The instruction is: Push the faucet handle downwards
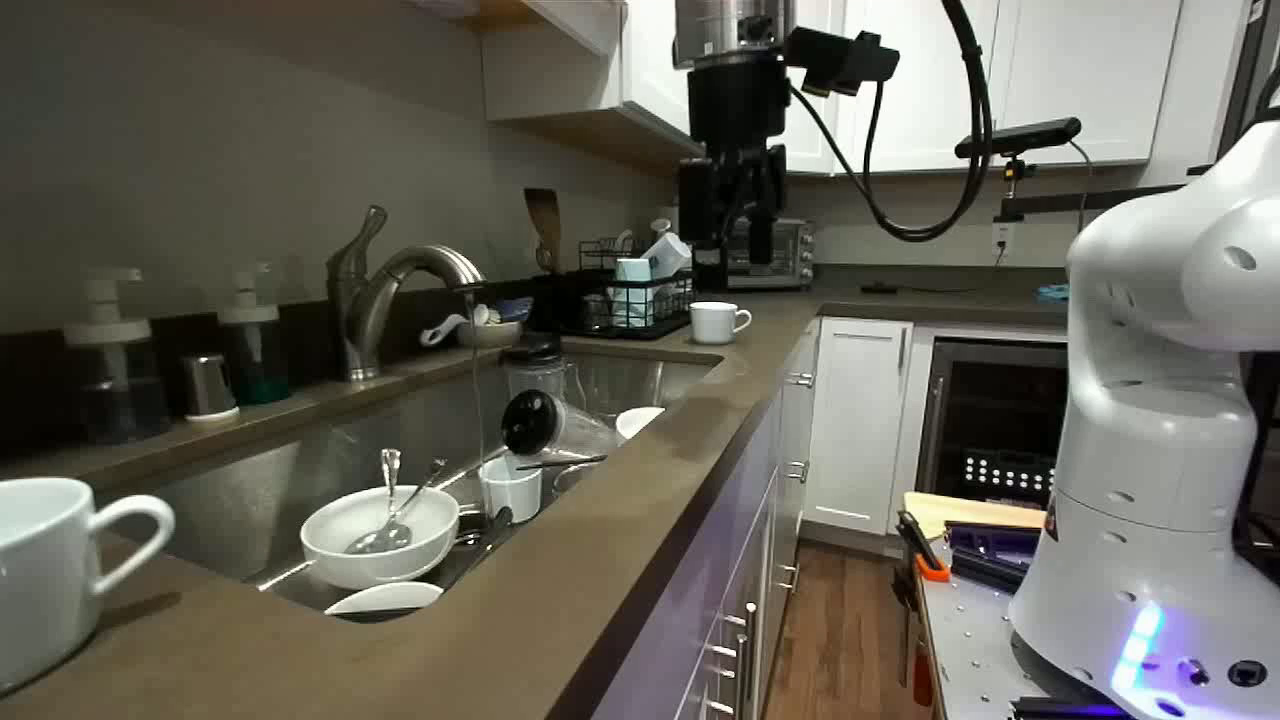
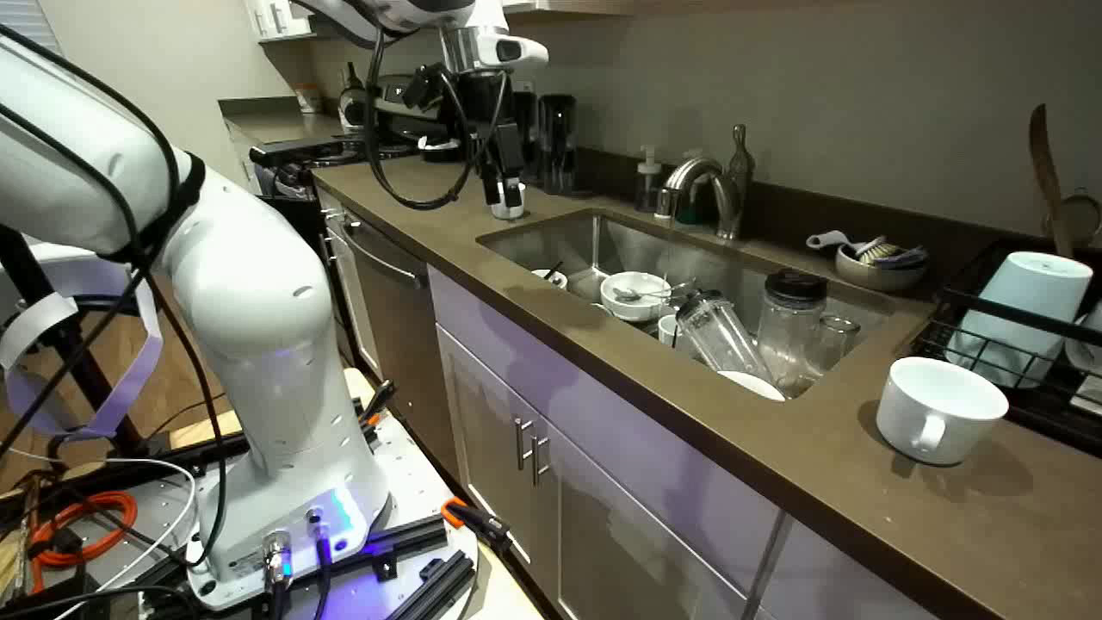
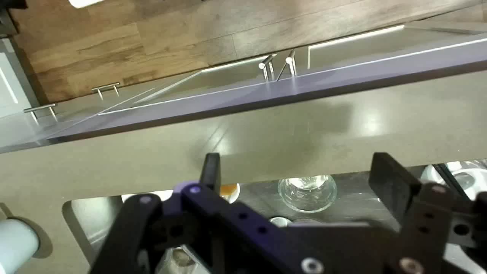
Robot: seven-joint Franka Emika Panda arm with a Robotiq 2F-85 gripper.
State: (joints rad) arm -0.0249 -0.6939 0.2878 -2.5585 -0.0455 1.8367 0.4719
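Holding jaws spread and empty, well apart from the faucet handle [image 1: 362, 236] atop the faucet body [image 1: 361, 338], expecting rigid, probably slippery metal and favouring downward pressure near the raised tip.

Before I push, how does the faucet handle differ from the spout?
The faucet handle has a slim upper end; the spout has a thick neck. The handle rises to a free tip; the spout arches out over the sink. In both exterior views the handle's tip stands above the spout's arch. Both look like silver-grey metal.
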